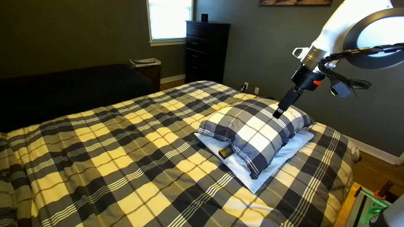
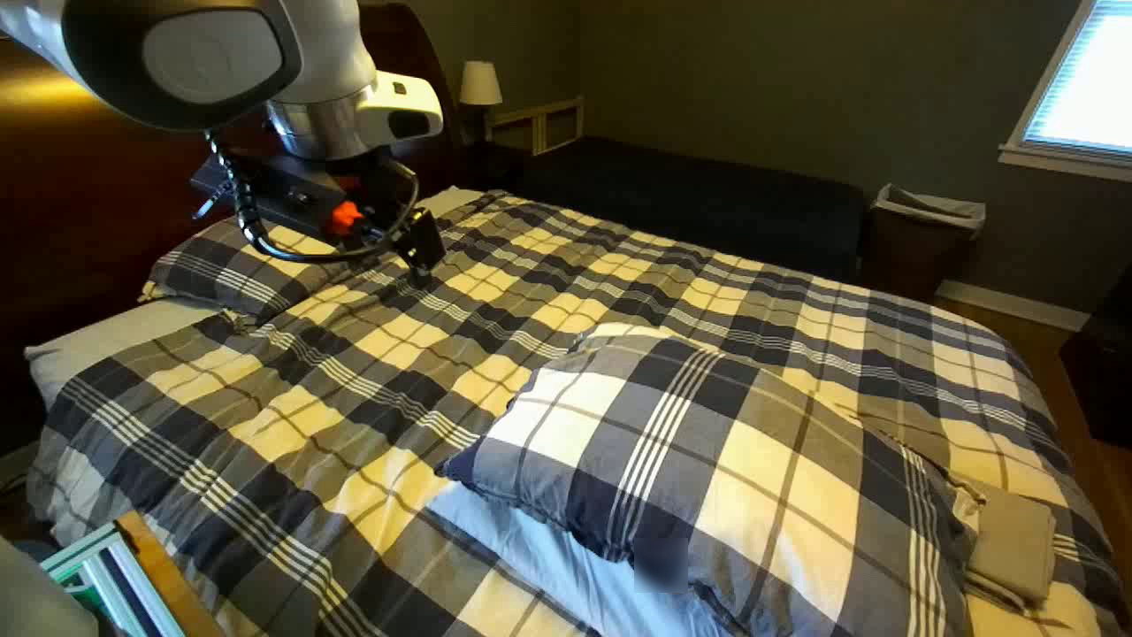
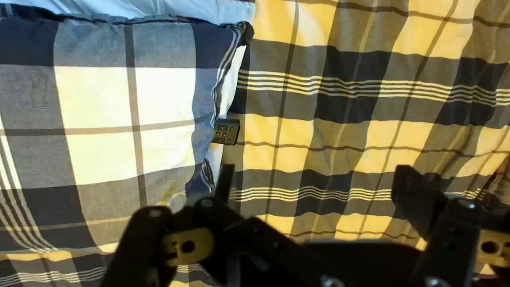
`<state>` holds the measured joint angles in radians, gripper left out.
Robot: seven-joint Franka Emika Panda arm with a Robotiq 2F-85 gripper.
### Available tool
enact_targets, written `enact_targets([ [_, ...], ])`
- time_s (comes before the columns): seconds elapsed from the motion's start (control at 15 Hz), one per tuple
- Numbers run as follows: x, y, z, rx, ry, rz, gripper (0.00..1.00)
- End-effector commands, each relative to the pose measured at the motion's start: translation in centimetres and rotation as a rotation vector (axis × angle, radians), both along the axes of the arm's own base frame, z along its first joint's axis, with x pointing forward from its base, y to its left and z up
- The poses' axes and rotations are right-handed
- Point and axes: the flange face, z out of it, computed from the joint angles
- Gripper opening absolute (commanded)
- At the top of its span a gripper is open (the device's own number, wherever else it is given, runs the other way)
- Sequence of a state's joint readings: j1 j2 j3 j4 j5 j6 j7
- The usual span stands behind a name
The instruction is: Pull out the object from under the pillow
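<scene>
The object is a small dark item with button-like marks. One end pokes out from under the pillow's edge in an exterior view [image 1: 225, 152] and in the wrist view [image 3: 227, 132]. Its other end is hidden by the pillow. I cannot make it out in the exterior view showing the headboard. The plaid pillow shows in both exterior views [image 1: 257, 126] [image 2: 752, 451] and on the left of the wrist view [image 3: 119, 99]. My gripper [image 1: 279, 113] [image 2: 424, 252] is open and empty, held above the bed. In the wrist view, the gripper [image 3: 314, 175] spans bedcover beside the pillow, its left finger below the object.
A pale-blue pad [image 1: 254, 184] [image 2: 531, 541] lies under the pillow. The yellow-and-black plaid bedcover [image 1: 126, 157] is wrinkled around it. A folded grey cloth [image 2: 1010, 544] lies beside the pillow. Another plaid pillow [image 2: 256, 265] lies by the headboard [image 2: 88, 186], near the arm.
</scene>
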<state>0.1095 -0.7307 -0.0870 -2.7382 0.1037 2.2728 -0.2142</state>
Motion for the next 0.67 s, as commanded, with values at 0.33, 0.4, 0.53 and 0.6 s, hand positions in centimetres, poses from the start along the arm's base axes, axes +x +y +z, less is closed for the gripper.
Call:
enact_targets([
  [0.33,0.01,0.01,0.04,0.000,0.001,0.000,1.00],
  [0.4,0.01,0.01,0.04,0.000,0.001,0.000,1.00],
  [0.53,0.01,0.01,0.04,0.000,0.001,0.000,1.00],
  [0.6,0.95,0.46,-0.81,-0.023,0.041,0.049,1.00],
])
